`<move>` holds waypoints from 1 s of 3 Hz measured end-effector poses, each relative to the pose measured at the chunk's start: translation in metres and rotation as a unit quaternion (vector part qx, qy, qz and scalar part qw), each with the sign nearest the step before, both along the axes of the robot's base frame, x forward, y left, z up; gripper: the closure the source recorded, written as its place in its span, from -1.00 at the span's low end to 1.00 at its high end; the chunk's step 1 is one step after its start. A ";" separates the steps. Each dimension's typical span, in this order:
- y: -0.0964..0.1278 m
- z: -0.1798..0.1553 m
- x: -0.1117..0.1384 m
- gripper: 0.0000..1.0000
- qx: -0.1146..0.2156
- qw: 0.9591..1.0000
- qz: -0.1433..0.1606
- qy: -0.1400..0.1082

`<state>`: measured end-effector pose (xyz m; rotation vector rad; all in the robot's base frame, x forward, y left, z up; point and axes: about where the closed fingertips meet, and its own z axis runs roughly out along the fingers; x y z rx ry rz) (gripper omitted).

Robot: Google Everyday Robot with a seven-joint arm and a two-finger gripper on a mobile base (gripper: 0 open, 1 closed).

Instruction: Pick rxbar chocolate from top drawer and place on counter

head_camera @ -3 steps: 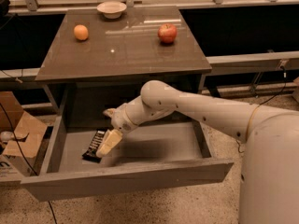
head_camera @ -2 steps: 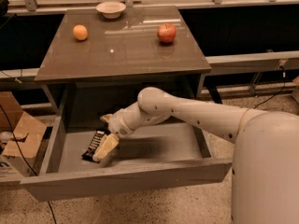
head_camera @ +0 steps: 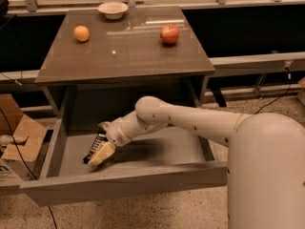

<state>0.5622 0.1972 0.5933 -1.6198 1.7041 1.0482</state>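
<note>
1. Currently I read the rxbar chocolate [head_camera: 96, 144] in the open top drawer [head_camera: 124, 182], left half, below the table's [head_camera: 124, 56] front-left corner.
2. Its long axis runs roughly front to back.
3. The gripper [head_camera: 101, 154] sits at the bar's right side; whether it grips, I cannot tell.

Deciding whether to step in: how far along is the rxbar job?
Done: the top drawer stands open. In hand: the gripper is down inside it at the rxbar chocolate, which lies on its floor. Left: lifting it onto the counter.
</note>
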 end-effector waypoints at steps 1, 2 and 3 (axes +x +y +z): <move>0.003 -0.002 -0.003 -0.21 -0.015 1.000 -0.003 -0.003; 0.003 0.003 -0.003 0.26 -0.015 1.000 -0.003 -0.003; 0.003 0.006 -0.003 0.72 -0.015 1.000 -0.003 -0.003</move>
